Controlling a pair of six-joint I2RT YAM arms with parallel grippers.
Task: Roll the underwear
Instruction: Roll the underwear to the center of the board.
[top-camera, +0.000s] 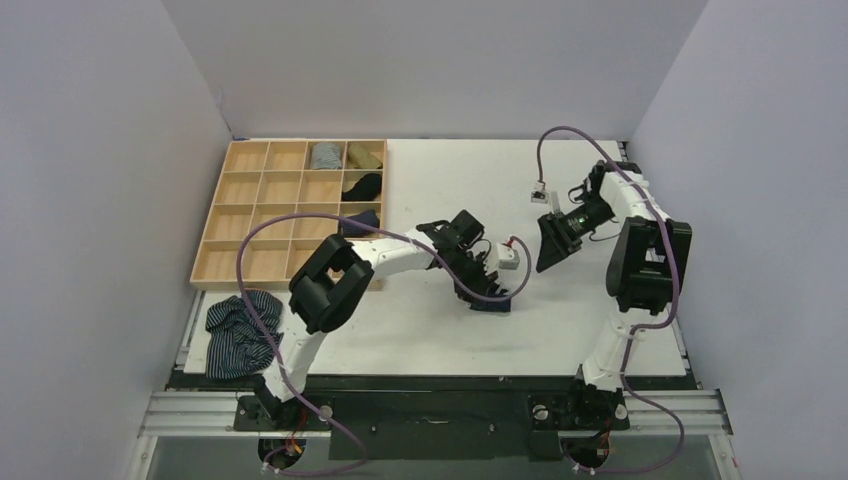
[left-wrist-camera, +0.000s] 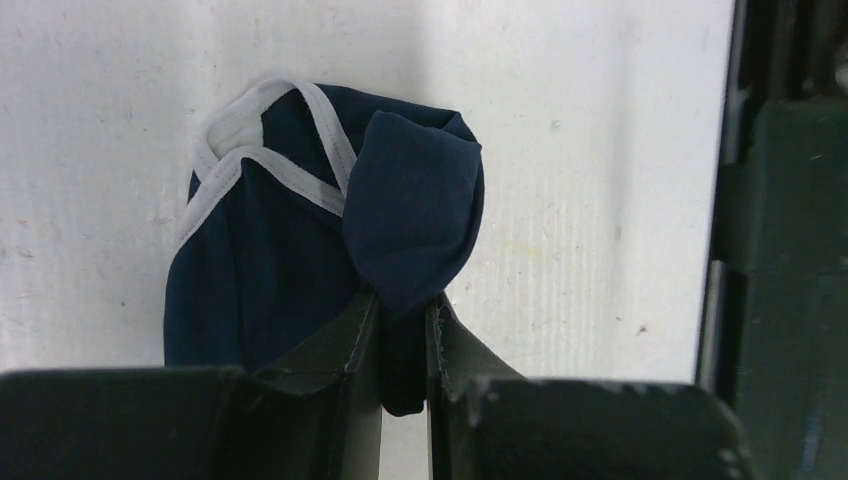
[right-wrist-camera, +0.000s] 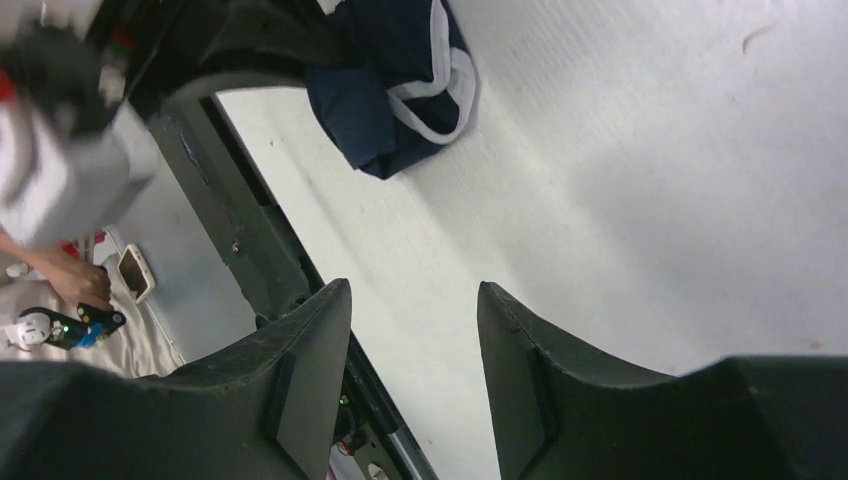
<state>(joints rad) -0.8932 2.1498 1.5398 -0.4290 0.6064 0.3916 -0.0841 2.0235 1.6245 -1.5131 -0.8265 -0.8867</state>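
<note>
The navy-blue underwear (left-wrist-camera: 300, 250) with white trim lies folded on the white table, near the middle in the top view (top-camera: 497, 298). My left gripper (left-wrist-camera: 402, 325) is shut on a fold of its fabric, at the underwear's near edge. In the top view the left gripper (top-camera: 490, 285) sits right over the underwear and hides most of it. My right gripper (right-wrist-camera: 412, 300) is open and empty, held above the table to the right of the underwear (top-camera: 550, 255). The underwear shows at the top of the right wrist view (right-wrist-camera: 395, 80).
A wooden tray (top-camera: 290, 215) with several cells stands at the back left, holding a few rolled garments. A blue-and-white striped garment (top-camera: 238, 335) lies at the table's front left corner. The table's near edge and a black rail (left-wrist-camera: 780, 240) are close to the underwear.
</note>
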